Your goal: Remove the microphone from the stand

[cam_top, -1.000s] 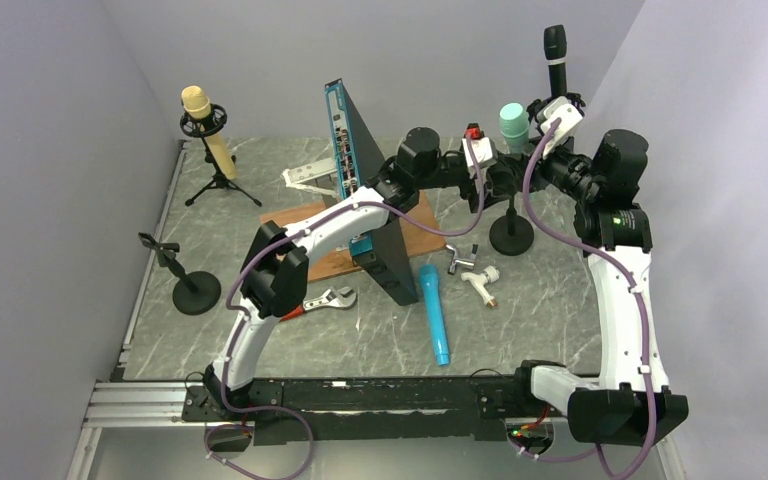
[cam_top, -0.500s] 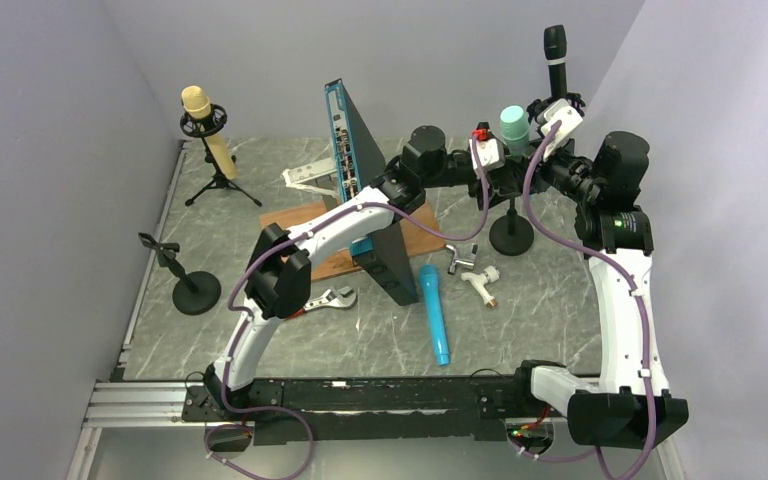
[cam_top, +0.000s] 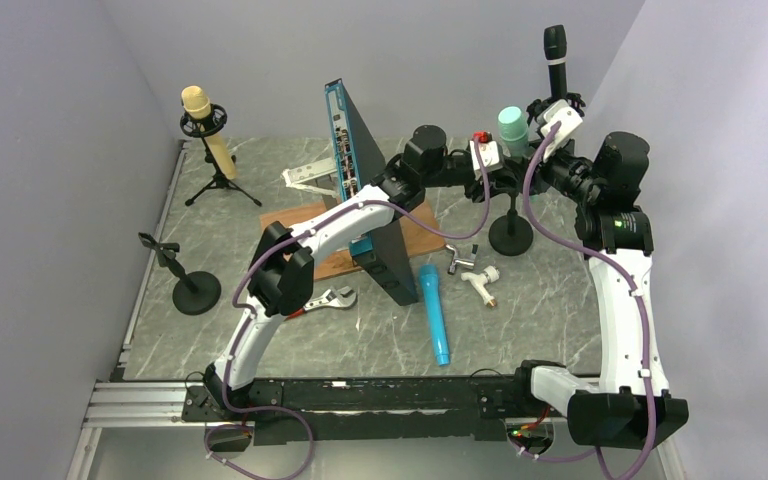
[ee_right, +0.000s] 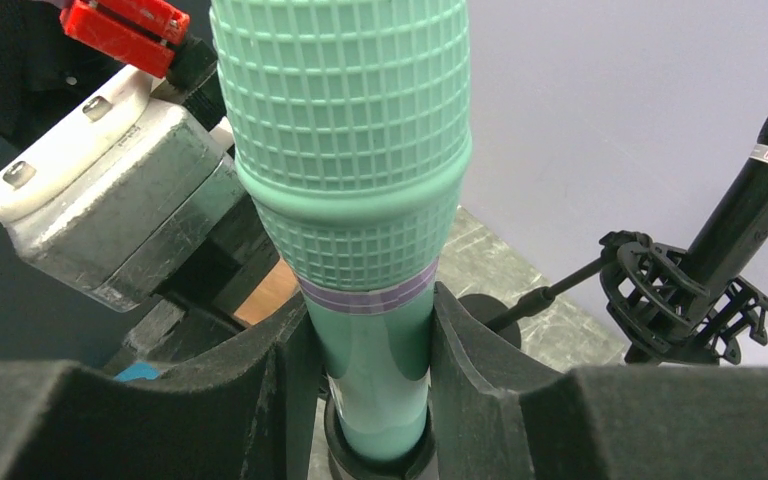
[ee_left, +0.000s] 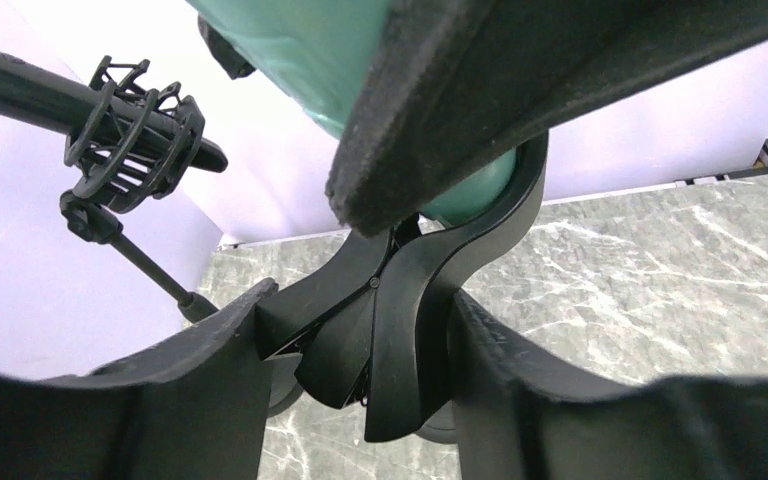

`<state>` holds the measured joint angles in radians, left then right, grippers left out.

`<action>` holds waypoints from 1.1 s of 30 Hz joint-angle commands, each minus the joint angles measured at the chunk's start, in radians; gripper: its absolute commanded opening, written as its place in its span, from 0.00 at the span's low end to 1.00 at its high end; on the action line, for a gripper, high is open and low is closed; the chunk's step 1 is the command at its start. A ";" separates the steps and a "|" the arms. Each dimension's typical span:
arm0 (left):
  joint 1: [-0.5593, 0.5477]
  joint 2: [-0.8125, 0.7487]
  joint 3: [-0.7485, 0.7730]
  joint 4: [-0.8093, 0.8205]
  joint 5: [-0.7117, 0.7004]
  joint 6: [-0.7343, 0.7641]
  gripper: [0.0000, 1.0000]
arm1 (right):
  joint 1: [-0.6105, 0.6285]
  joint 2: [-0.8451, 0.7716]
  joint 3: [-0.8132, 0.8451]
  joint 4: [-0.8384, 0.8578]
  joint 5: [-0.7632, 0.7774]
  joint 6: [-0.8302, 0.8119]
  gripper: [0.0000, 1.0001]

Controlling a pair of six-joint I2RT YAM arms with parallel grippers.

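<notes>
We saw the right gripper [ee_right: 370,320] clamped on the mint-green microphone [ee_right: 345,150] just below its mesh head. The jaws of the left gripper [ee_left: 360,345] apparently squeezed the black stand clip [ee_left: 410,320] beneath.

Mint-green microphone [ee_right: 345,150] with a grid-patterned head, standing upright. It sits in the black clip of its round-based stand [cam_top: 511,238], far right of the table.

Mint-green grid-patterned microphone [ee_right: 340,150], black stand [cam_top: 510,238], grey veined table [cam_top: 540,310]
</notes>
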<state>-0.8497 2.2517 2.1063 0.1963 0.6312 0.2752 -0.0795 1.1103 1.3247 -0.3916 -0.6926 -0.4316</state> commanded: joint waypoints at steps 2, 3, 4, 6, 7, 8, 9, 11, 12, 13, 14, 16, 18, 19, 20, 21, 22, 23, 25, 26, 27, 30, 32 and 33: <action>-0.007 -0.021 0.019 -0.009 -0.008 0.037 0.40 | 0.003 -0.026 -0.008 0.004 -0.030 0.053 0.00; -0.007 -0.022 0.025 -0.018 -0.007 0.041 0.28 | 0.002 -0.026 -0.008 0.007 -0.026 0.057 0.00; -0.007 -0.022 0.027 -0.025 -0.020 0.043 0.05 | 0.003 -0.027 -0.007 0.008 -0.025 0.059 0.00; -0.007 -0.033 0.013 -0.015 -0.028 0.039 0.00 | 0.003 -0.028 -0.002 0.013 -0.019 0.069 0.00; -0.007 -0.036 0.006 -0.011 -0.029 0.036 0.00 | 0.002 -0.028 0.000 0.016 -0.013 0.074 0.00; -0.006 -0.036 0.010 -0.017 -0.030 0.031 0.00 | 0.003 -0.030 0.002 0.021 0.001 0.083 0.00; -0.006 -0.033 0.020 -0.031 -0.030 0.029 0.00 | 0.002 -0.033 0.004 0.031 0.024 0.098 0.00; -0.006 -0.024 0.041 -0.053 -0.036 0.018 0.00 | 0.003 -0.039 0.016 0.051 0.056 0.125 0.00; -0.006 -0.019 0.050 -0.063 -0.043 0.011 0.00 | 0.003 -0.043 0.026 0.060 0.066 0.143 0.00; -0.007 -0.016 0.055 -0.069 -0.043 0.004 0.00 | 0.003 -0.045 0.040 0.062 0.059 0.154 0.00; -0.006 -0.016 0.053 -0.072 -0.039 -0.005 0.00 | 0.004 -0.046 0.050 0.057 0.038 0.153 0.00; -0.006 -0.031 0.040 -0.067 -0.015 -0.018 0.00 | 0.003 -0.045 0.061 0.040 -0.001 0.134 0.00; -0.006 -0.046 0.030 -0.062 -0.002 -0.036 0.29 | 0.003 -0.035 0.065 0.008 -0.015 0.106 0.00; -0.007 -0.054 0.028 -0.061 0.009 -0.043 0.47 | 0.003 -0.029 0.066 -0.006 -0.014 0.096 0.00; -0.007 -0.061 0.025 -0.059 0.013 -0.044 0.60 | 0.003 -0.024 0.064 -0.017 -0.014 0.086 0.00; -0.006 -0.068 0.024 -0.055 0.019 -0.045 0.71 | 0.003 -0.022 0.059 -0.018 -0.019 0.082 0.00; -0.006 -0.070 0.026 -0.055 0.023 -0.046 0.83 | 0.003 -0.024 0.052 -0.013 -0.022 0.081 0.00; -0.006 -0.068 0.038 -0.063 0.023 -0.045 0.89 | 0.003 -0.027 0.044 -0.006 -0.026 0.082 0.00; -0.008 -0.057 0.068 -0.082 0.031 -0.042 0.90 | 0.003 -0.029 0.043 0.000 -0.036 0.088 0.00; -0.007 -0.051 0.080 -0.089 0.035 -0.042 0.90 | 0.003 -0.026 0.048 -0.002 -0.042 0.091 0.00; -0.007 -0.046 0.088 -0.090 0.039 -0.042 0.90 | 0.003 -0.022 0.053 -0.005 -0.047 0.090 0.00; -0.006 -0.049 0.074 -0.074 0.039 -0.048 0.88 | 0.003 -0.017 0.060 -0.021 -0.051 0.081 0.00; -0.007 -0.057 0.060 -0.061 0.038 -0.052 0.83 | 0.003 -0.019 0.055 -0.026 -0.042 0.074 0.00; -0.006 -0.060 0.056 -0.059 0.038 -0.053 0.81 | 0.003 -0.021 0.054 -0.026 -0.039 0.071 0.00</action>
<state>-0.8524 2.2467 2.1407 0.1081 0.6506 0.2375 -0.0814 1.0996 1.3384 -0.4175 -0.6899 -0.3843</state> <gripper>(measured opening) 0.844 0.406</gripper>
